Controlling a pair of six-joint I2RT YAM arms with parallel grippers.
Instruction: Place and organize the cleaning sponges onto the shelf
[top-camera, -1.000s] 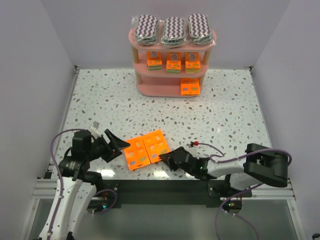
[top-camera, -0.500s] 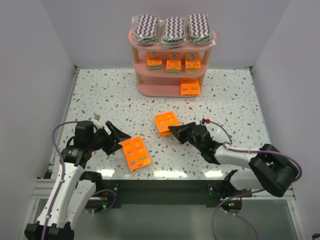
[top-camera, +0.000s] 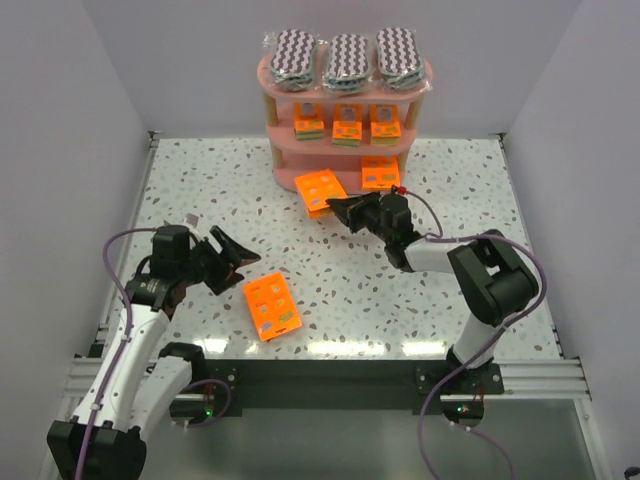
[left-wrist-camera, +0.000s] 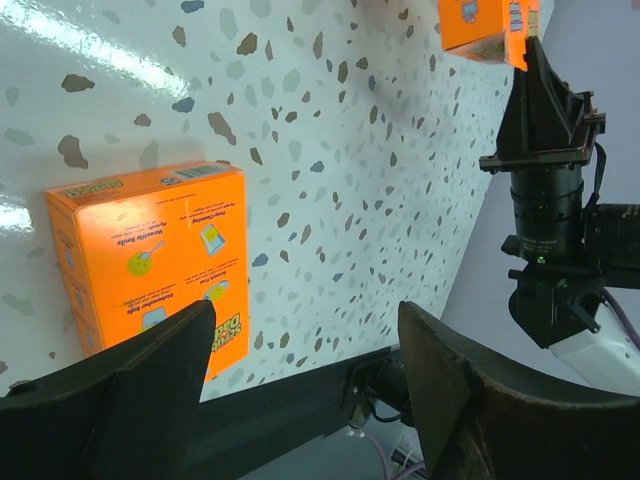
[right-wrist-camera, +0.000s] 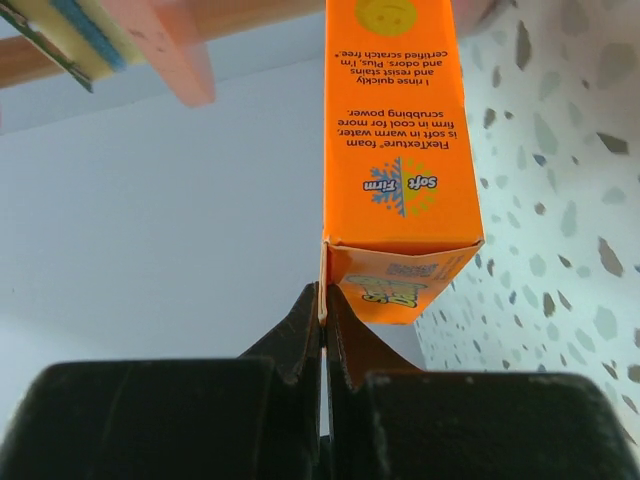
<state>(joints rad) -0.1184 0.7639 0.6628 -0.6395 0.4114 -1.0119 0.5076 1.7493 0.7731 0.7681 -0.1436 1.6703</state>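
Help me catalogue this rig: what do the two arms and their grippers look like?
The left arm and right arm both have white links with chunky black joints. A purplish-grey cable loops along each. The left gripper and right gripper are black, each with two tapered fingers. A small red connector sits by the right wrist.

Top external view: looks down from above and behind the arm bases, across the whole tabletop (top-camera: 200, 190) to the shelf (top-camera: 345, 150) at the far edge. Left wrist view: low and close over the tabletop, facing past the left hand (left-wrist-camera: 305, 335) to the lying orange pack (left-wrist-camera: 150, 260). Right wrist view: looks along the right hand (right-wrist-camera: 322, 300), very near the gripped orange pack (right-wrist-camera: 400, 150), which all three views share.
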